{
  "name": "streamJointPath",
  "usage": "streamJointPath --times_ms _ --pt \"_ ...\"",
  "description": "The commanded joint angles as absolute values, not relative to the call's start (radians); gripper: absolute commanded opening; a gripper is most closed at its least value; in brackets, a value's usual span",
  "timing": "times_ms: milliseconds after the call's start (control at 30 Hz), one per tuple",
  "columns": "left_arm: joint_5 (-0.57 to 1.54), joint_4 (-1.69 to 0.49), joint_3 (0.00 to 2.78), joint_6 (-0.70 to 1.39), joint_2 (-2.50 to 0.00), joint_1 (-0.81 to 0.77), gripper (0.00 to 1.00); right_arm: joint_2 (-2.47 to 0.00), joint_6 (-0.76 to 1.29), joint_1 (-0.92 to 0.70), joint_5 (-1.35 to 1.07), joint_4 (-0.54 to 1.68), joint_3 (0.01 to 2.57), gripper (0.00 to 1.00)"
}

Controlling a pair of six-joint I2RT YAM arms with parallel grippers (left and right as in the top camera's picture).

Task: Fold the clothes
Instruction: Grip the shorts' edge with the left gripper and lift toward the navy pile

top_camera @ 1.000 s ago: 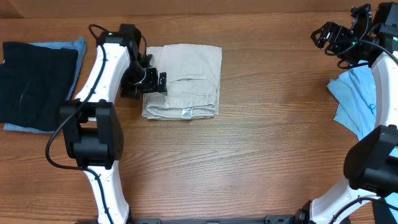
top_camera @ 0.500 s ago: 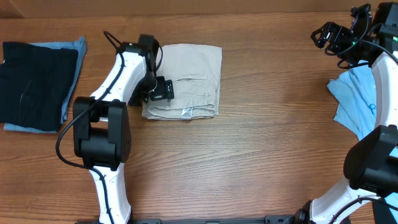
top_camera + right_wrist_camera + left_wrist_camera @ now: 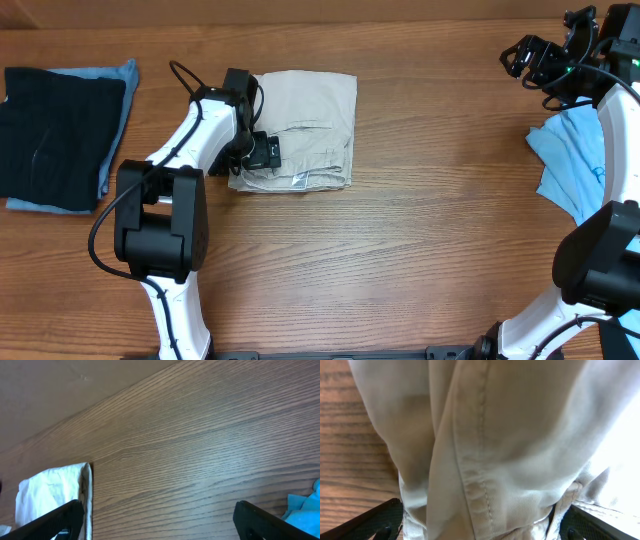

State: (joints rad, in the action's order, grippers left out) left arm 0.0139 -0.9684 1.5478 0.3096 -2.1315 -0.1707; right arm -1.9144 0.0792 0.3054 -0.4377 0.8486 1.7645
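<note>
Wood-grain tabletop [image 3: 420, 230] carries the folded shorts [image 3: 310, 110] near its far edge, left of centre. Left gripper [image 3: 260, 151] sits wide-spread over their left side, clamping nothing. Right gripper [image 3: 524, 60], equally wide and empty, hovers by the far right corner.

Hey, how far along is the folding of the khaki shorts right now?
Done: the shorts lie on the table as a compact folded rectangle. In hand: the left gripper, jaws open, sits at their left edge with fabric between its fingers, not clamped. Left: perhaps one more fold or a tidy-up; I can't tell. The right gripper hangs open far to the right, uninvolved.
</note>
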Motion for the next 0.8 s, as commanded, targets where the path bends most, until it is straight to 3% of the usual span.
streamJointPath --times_ms 0,767 --pt "-0.182 -0.992 1.489 0.23 -2.19 -0.17 1.0 -1.916 0.083 0.305 -0.438 0.844 1.768 1.0" --pt "-0.22 -0.81 1.329 0.217 -2.19 -0.126 1.0 -1.916 0.083 0.305 -0.438 0.844 1.768 1.0"
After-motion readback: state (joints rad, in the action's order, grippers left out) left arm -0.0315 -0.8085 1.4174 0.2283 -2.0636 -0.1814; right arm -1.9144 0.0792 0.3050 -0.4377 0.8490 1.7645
